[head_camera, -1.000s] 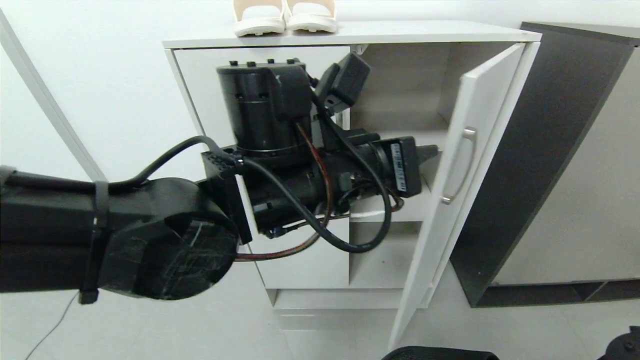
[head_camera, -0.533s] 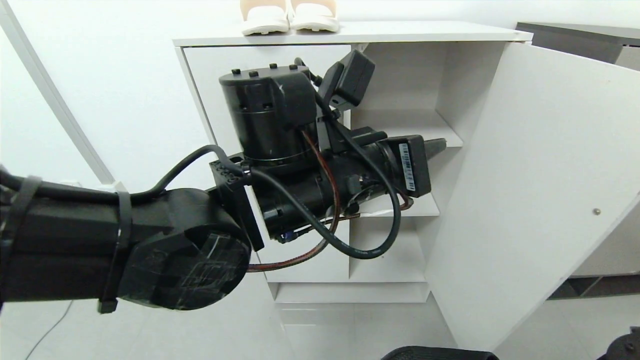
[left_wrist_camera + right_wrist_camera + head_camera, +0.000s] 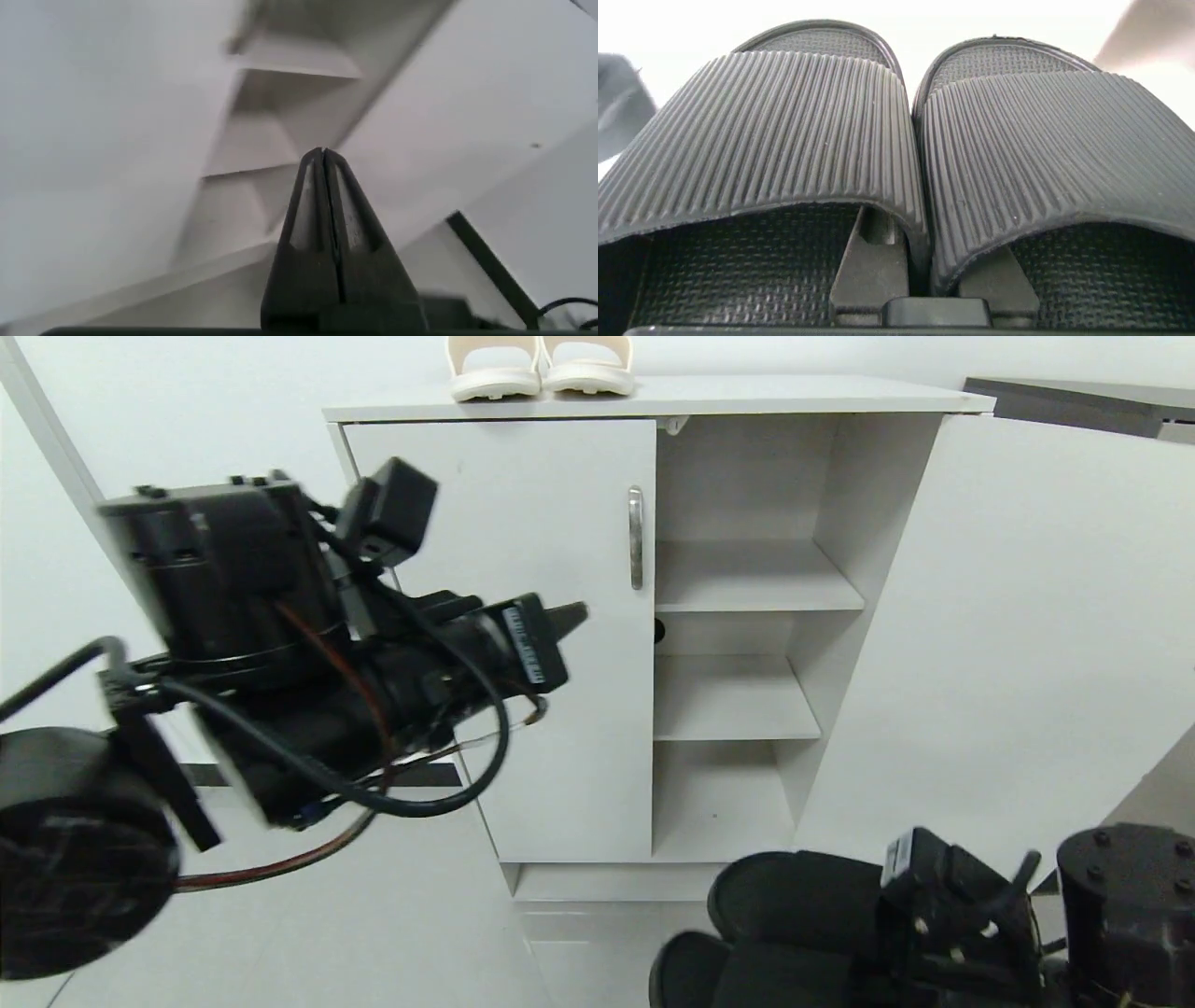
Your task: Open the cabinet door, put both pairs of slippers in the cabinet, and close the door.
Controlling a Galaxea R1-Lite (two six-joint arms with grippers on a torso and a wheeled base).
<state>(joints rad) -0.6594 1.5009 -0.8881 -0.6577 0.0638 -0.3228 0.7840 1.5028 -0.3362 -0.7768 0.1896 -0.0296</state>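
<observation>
Cabinet (image 3: pixel 794 397) stood white against wall, two doors: right door (image 3: pixel 1046 635) swung fully open, left door (image 3: pixel 551 747) shut, one bar handle (image 3: pixel 635 537) on it. Open side showed two shelves, upper shelf (image 3: pixel 747 579) and lower shelf (image 3: pixel 728 700), so three bays, none holding slippers. Two pairs counted, four slippers total. Black pair (image 3: pixel 794 905) was low in the head view, in front of and below the open side, well apart from the shelves. Right gripper (image 3: pixel 929 266) was clenched on it, one finger under each ribbed strap, pinching the two inner sides together. White pair (image 3: pixel 495 381) sat side by side on the cabinet top, above the shut door, untouched. Left gripper (image 3: pixel 569 614) hung in front of the shut door, jaws pressed together on nothing, tips touching in the left wrist view (image 3: pixel 323 187). Judgement: slippers looked light, soft foam or rubber, bendy, not fragile; ribbed straps should give decent friction. Pinching the inner walls or straps of both at once looked like the right hold. Soft sides could squash and one slipper could slide out or droop. White pair probably handles the same.
</observation>
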